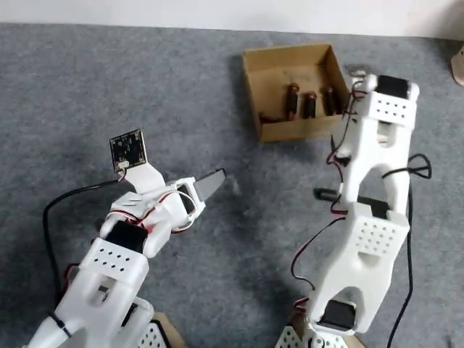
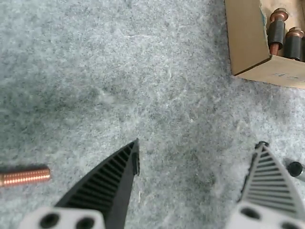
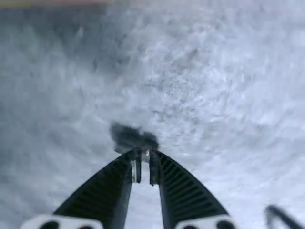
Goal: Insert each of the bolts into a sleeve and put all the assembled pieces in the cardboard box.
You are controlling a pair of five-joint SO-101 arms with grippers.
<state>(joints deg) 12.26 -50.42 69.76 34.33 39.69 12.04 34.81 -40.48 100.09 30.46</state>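
Note:
In the left wrist view my left gripper (image 2: 198,144) stands open low over the grey carpet, nothing between its fingers. A loose copper bolt (image 2: 24,176) lies on the carpet outside one finger. Outside the other finger shows the end of a black sleeve (image 2: 295,168); the same sleeve (image 1: 324,193) lies beside the right arm. The cardboard box (image 1: 254,87) holds three bolts in sleeves (image 1: 309,103). My right gripper (image 3: 143,160) is shut over bare carpet, a dark blurred patch just past its tips. Its arm (image 1: 377,145) stretches along the box's right side.
Grey carpet covers the table, with free room left of the box and between the two arms. The box corner (image 2: 252,62) shows far off in the left wrist view. Black cables (image 1: 417,170) hang along the right arm.

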